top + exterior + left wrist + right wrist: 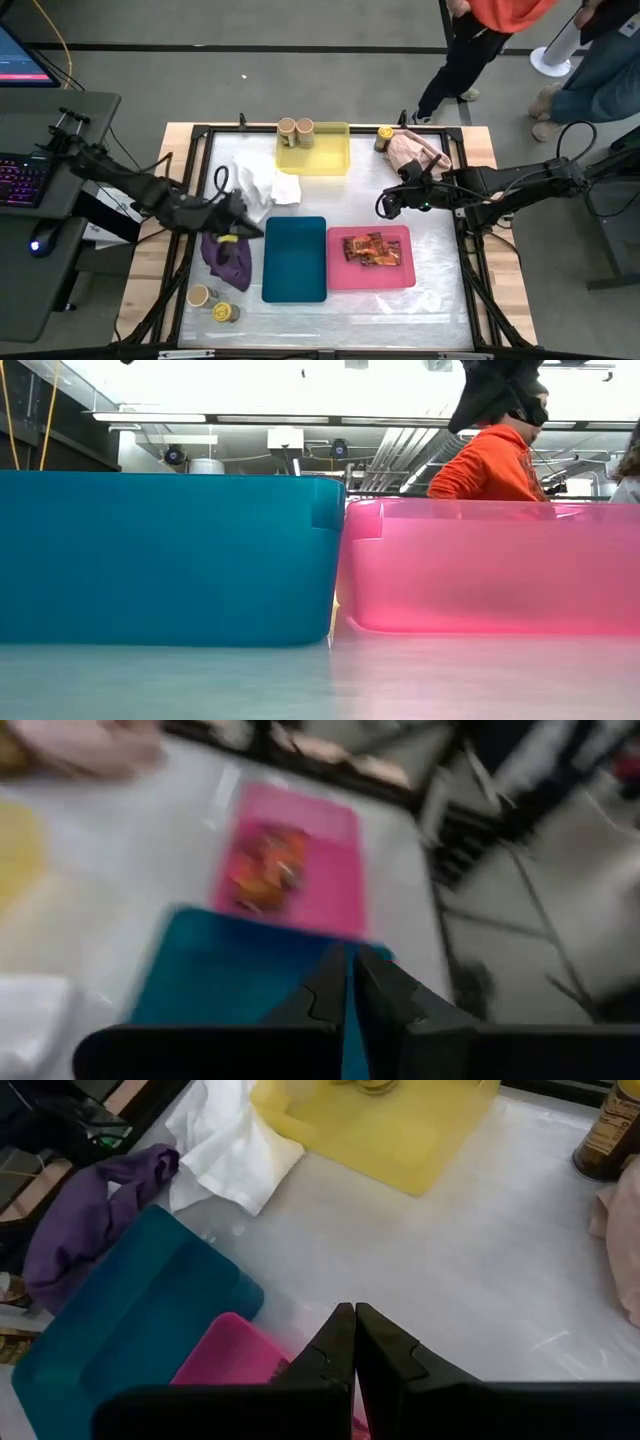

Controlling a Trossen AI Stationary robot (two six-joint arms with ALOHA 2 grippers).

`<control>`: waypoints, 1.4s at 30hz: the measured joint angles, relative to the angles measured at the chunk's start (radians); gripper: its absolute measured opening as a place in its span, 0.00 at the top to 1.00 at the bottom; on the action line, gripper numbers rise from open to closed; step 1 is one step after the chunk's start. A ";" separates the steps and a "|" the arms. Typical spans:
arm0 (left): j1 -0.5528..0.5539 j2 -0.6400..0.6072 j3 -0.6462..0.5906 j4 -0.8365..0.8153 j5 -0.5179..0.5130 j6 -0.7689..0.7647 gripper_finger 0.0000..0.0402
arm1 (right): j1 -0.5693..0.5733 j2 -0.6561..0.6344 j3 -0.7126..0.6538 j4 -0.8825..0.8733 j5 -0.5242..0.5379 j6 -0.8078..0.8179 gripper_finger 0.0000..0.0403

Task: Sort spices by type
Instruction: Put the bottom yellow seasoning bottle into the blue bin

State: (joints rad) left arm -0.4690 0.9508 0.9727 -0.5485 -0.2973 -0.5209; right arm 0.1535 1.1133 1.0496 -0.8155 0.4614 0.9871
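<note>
Two tan-lidded jars (296, 129) stand in the yellow tray's far left corner. A yellow-lidded jar (385, 134) (605, 1130) stands on the table beside the pink cloth (416, 150). Another tan-lidded jar (199, 296) and a yellow-lidded jar (226, 312) stand near the table's near left corner. The orange-red packets (370, 249) (265, 870) lie in the pink tray. My left gripper (252, 226) (350, 952) is shut and hovers between the purple cloth and the teal tray. My right gripper (384, 207) (354, 1311) is shut, above the table by the pink tray's far edge.
Yellow tray (335, 160) at the far middle, teal tray (295, 285) and pink tray (395, 278) side by side at the near middle. White cloth (262, 183) and purple cloth (230, 260) lie on the left. People stand beyond the far edge; one wears an orange top (490, 465).
</note>
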 joint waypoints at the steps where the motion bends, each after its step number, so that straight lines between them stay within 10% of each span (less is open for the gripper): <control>1: -0.021 0.005 0.024 -0.046 0.028 -0.017 0.96 | 0.000 0.000 0.000 0.003 0.000 0.000 1.00; 11: -0.218 0.171 0.278 -0.480 0.254 -0.179 0.61 | -0.001 0.000 0.000 0.004 0.000 0.000 1.00; 22: -0.465 0.319 0.299 -0.490 0.293 -0.364 0.25 | -0.001 0.003 0.000 -0.017 0.008 0.000 1.00; 42: -0.582 0.612 0.299 -0.501 0.134 -0.546 0.21 | -0.003 0.120 0.000 -0.059 -0.030 -0.002 1.00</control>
State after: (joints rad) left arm -1.0507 1.5633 1.2716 -1.0492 -0.1636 -1.0672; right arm 0.1509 1.2337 1.0496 -0.8747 0.4316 0.9848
